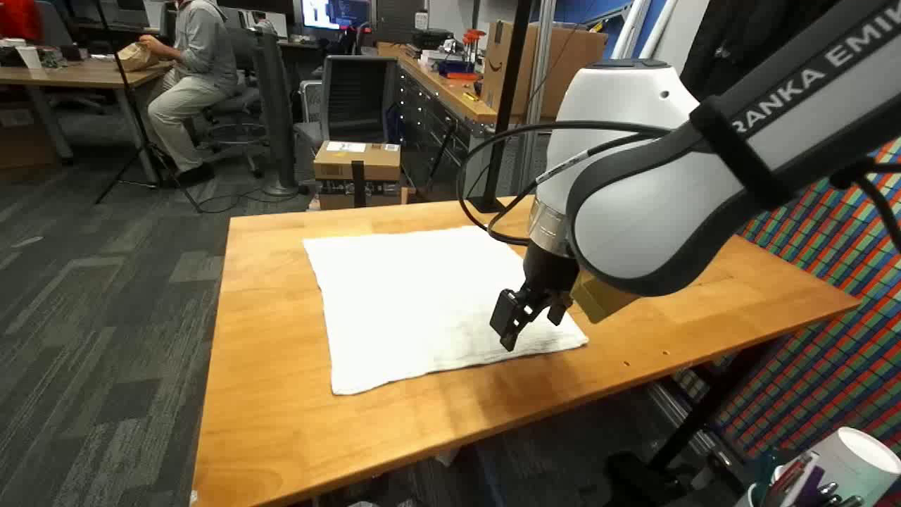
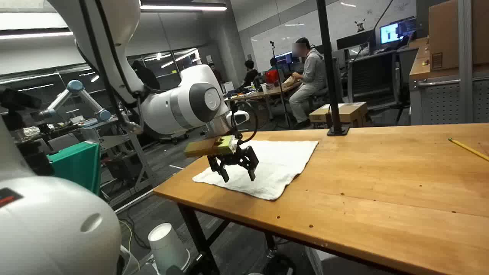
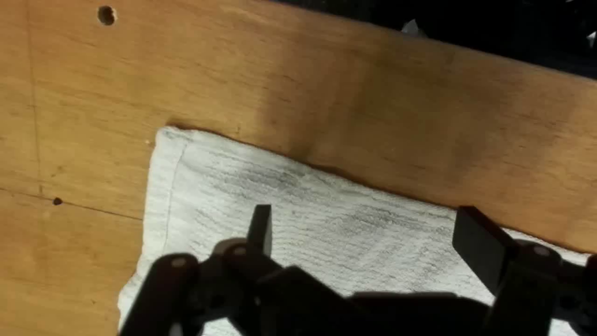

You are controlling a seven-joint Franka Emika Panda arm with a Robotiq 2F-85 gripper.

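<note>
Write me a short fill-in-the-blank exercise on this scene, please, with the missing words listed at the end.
1. In colour, the cloth below the gripper is ____.
2. The gripper's jaws stand open, with ____ held between them.
3. The table on which the cloth lies has a top made of ____.
4. In an exterior view, a thin yellow ____ lies on the table, apart from the cloth.

Missing words: white; nothing; wood; pencil.

White cloth (image 1: 401, 303), seemingly grey-streaked; black pincer (image 2: 239, 179); orange-brown grained table (image 2: 382, 168)
</note>
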